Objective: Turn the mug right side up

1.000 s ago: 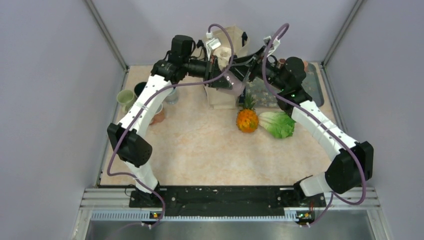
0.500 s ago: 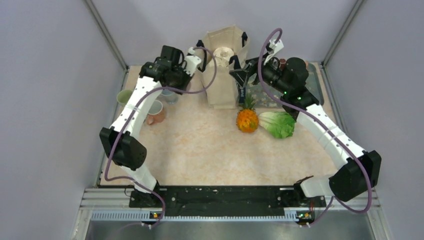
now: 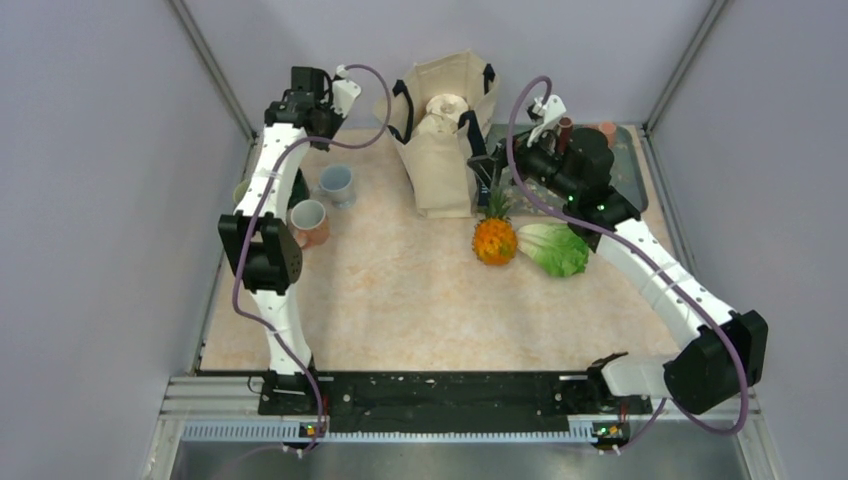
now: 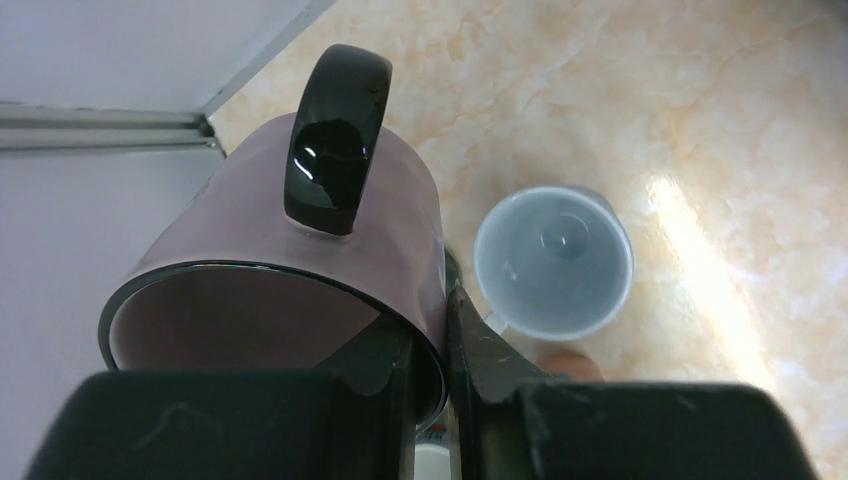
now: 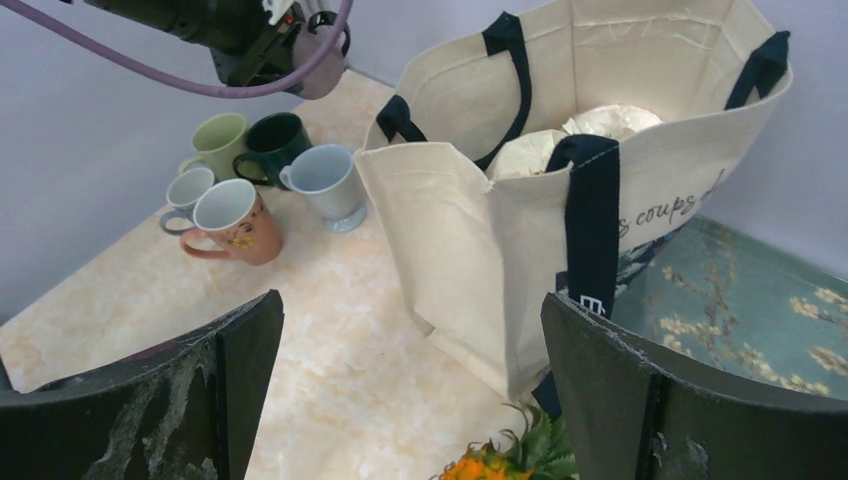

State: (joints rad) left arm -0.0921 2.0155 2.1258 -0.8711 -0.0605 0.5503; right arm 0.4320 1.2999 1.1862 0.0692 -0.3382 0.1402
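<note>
The mug (image 4: 250, 220) is dull pink with a glossy black handle (image 4: 335, 150). My left gripper (image 4: 440, 300) is shut on its rim wall, one finger inside the mouth and one outside. The mouth faces the wrist camera and the base points away. In the top view my left gripper (image 3: 335, 95) holds it up near the back left corner. The right wrist view shows the mug (image 5: 325, 60) high at the left. My right gripper (image 3: 490, 172) stands open beside the tote bag, holding nothing (image 5: 412, 300).
Below the held mug stand a light blue mug (image 3: 337, 183), an orange mug (image 3: 310, 222), a pale green mug (image 5: 218, 140), a dark green mug (image 5: 270, 143) and a grey mug (image 5: 185, 190). A cream tote bag (image 3: 440, 170), pineapple (image 3: 495, 238), lettuce (image 3: 555, 248) and patterned mat (image 3: 625, 175) lie further right.
My left arm has swung from the tote bag to the back left corner with the mug. My right gripper has opened and drawn back from the bag.
</note>
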